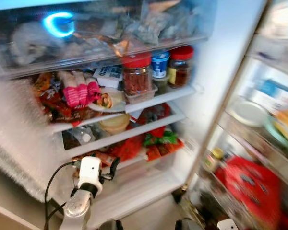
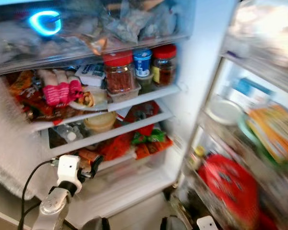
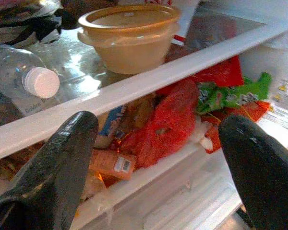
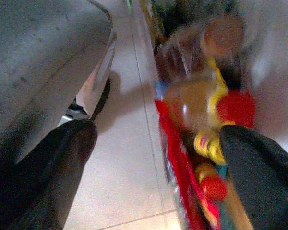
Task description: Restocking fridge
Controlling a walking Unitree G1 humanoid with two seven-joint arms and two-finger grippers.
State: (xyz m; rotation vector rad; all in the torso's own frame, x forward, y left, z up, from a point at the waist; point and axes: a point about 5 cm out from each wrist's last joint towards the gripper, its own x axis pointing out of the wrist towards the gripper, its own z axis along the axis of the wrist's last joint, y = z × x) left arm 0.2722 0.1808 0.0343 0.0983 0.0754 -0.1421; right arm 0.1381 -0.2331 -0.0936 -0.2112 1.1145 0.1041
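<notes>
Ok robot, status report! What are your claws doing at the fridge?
Left claw open, empty, raised toward lower fridge shelf. Right claw open, empty, low by door bottles. Shelves crowded; tub, water bottle above.

tub (image 3: 129,40): glossy plastic; shelf (image 3: 221,28): smooth glass; jar (image 1: 137,76): clear glass

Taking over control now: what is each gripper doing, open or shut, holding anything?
Left gripper: open, empty, raised in front of the lower fridge shelves.
Right gripper: open, empty, hanging low over the floor beside the door rack.
</notes>
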